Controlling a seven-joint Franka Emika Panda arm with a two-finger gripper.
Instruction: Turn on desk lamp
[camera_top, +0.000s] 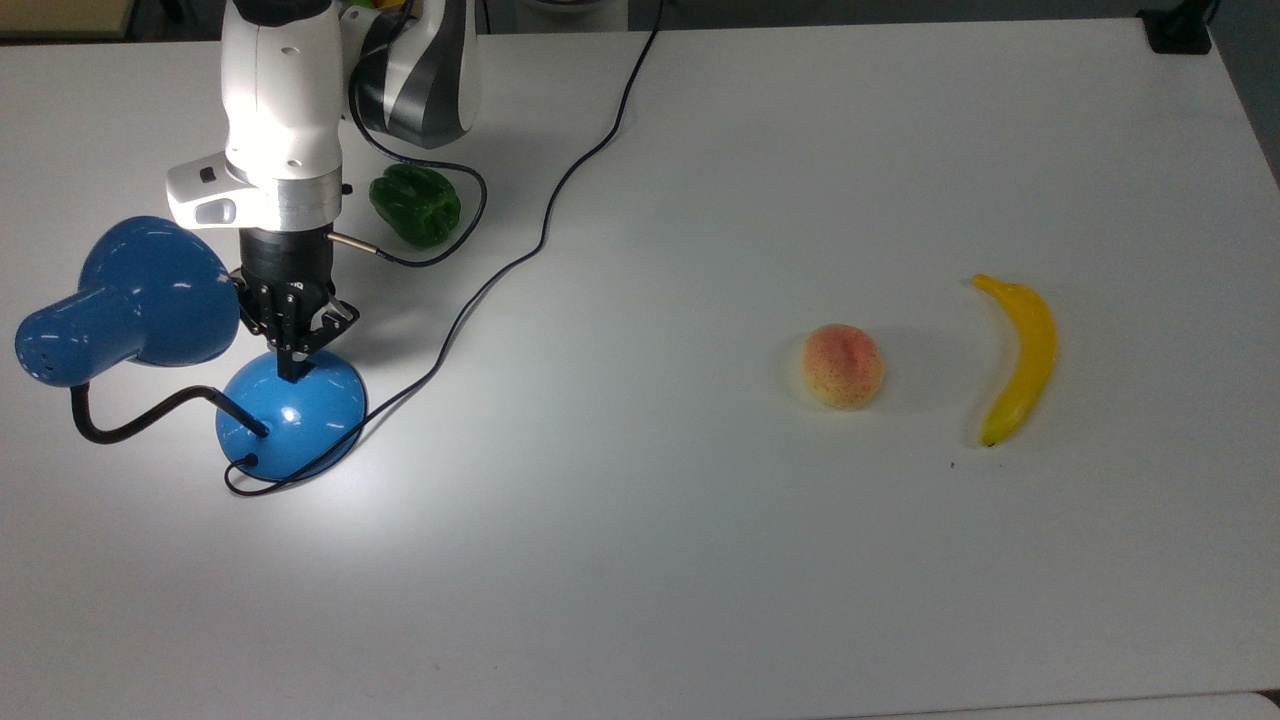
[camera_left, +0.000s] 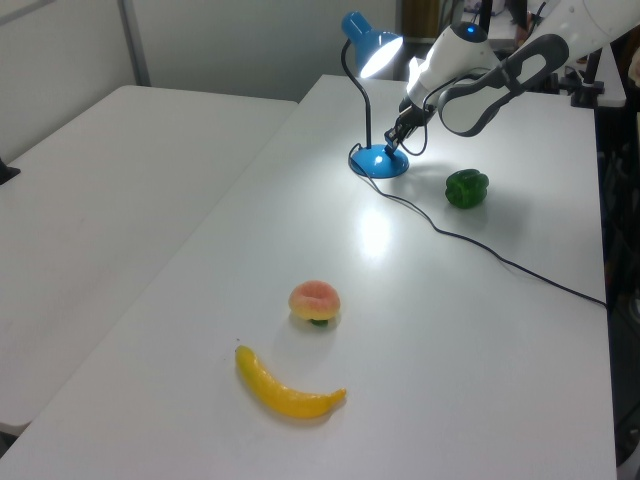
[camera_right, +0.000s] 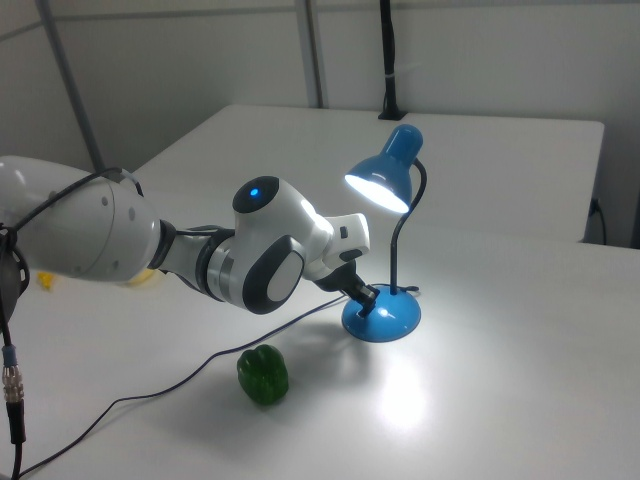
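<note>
While lit, counter (camera_top: 700, 560) carries a bright pool of light beside the lamp base; white surface, broad, mostly bare. Arm (camera_right: 260, 255) reaches in from the top view's upper left, bent down over the base (posture suits a press from above, not a lift). Desk lamp (camera_top: 290, 405) stands at the top view's left: blue shade swung out to the top view's left on the black gooseneck, bulb glowing in the right view, domed base flat on the counter, cord trailing away toward the far edge. Judged: task essentially met, since shade shines and counter is lit. Banana (camera_top: 1020, 360) and peach (camera_top: 843, 366) lie well apart from the lamp at the top view's right, clear of the working zone. Green pepper (camera_top: 416, 205) sits near the arm, behind the base, not touching it. Tool (camera_top: 292, 372) tip rests on the top of the dome, fingers drawn together into one point (narrow tip fits a small switch). Switch itself hidden under the tip. Next move, as a guess: straight lift off, avoiding shade and cord.
</note>
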